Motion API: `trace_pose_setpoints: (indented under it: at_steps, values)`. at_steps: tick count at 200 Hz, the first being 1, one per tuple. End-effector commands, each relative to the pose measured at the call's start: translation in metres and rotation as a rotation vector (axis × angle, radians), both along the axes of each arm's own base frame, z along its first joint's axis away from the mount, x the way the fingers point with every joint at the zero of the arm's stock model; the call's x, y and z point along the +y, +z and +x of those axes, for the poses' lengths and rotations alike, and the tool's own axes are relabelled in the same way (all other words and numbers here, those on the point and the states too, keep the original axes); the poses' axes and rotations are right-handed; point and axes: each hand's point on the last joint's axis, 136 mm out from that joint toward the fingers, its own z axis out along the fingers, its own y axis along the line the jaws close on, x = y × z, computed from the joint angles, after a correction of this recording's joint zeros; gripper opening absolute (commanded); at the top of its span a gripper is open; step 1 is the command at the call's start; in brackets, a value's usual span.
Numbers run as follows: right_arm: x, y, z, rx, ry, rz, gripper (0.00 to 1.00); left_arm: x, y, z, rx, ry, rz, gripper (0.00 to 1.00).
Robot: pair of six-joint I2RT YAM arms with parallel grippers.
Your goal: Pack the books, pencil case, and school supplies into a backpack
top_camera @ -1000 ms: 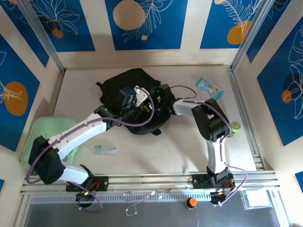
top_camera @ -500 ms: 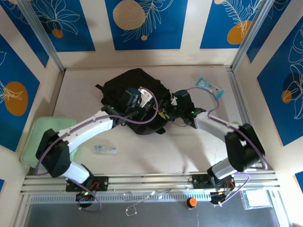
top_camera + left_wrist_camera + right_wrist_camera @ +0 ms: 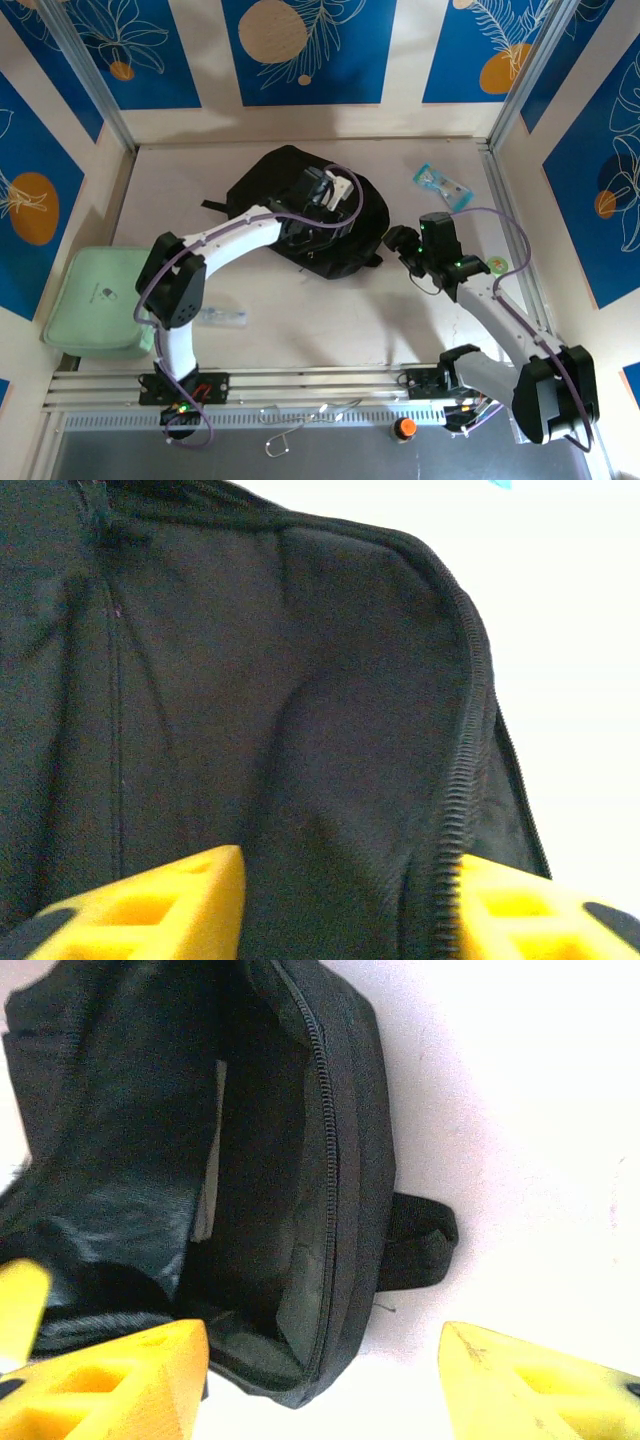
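The backpack [image 3: 258, 178] lies behind-right of the zip case [image 3: 98, 302].

The backpack [image 3: 300, 210] is matt black cloth with a fine woven grain and soft creases. Its zip [image 3: 462, 780] has dark ribbed teeth; whether they are metal or plastic is unclear. The left claw [image 3: 340, 920] has fingers [image 3: 160, 905] of matt yellow plastic with moulded hollows, and the right claw [image 3: 320, 1380] is the same. The bench [image 3: 330, 310] under the backpack is pale, smooth and matt. Right of the backpack lies a glossy clear plastic packet [image 3: 438, 186]. Left of it is a matt mint case [image 3: 100, 300], and nearer than it a ribbed metal rail [image 3: 320, 380].
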Motion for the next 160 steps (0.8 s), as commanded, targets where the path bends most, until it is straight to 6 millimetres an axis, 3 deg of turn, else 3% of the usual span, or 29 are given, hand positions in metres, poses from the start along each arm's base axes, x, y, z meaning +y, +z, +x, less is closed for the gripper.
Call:
trace_pose_setpoints:
  at_steps: [1, 19, 44, 80, 110, 131, 160]
  values:
    - [-0.009, 0.003, -0.006, 0.008, -0.001, -0.059, 0.66, 0.012, 0.019, -0.004, 0.035, 0.073, -0.008, 0.66]
    - [-0.007, 0.006, -0.006, 0.002, 0.011, -0.055, 0.67, 0.036, 0.033, -0.006, 0.0, 0.155, -0.003, 0.76]
    - [0.001, 0.009, -0.004, -0.009, 0.03, -0.041, 0.69, 0.077, 0.034, -0.012, 0.001, 0.295, -0.038, 0.81]
    - [0.009, 0.019, -0.002, -0.032, 0.046, -0.059, 0.7, 0.143, 0.008, -0.021, 0.104, 0.522, -0.163, 0.81]
    - [0.013, 0.031, 0.0, -0.059, 0.059, -0.079, 0.71, 0.178, -0.015, -0.024, 0.178, 0.635, -0.293, 0.81]
    - [0.016, 0.034, 0.0, -0.066, 0.065, -0.088, 0.71, 0.199, -0.033, -0.022, 0.242, 0.749, -0.357, 0.77]
    - [0.019, 0.034, -0.002, -0.06, 0.07, -0.087, 0.71, 0.215, -0.055, -0.012, 0.34, 0.886, -0.474, 0.57]
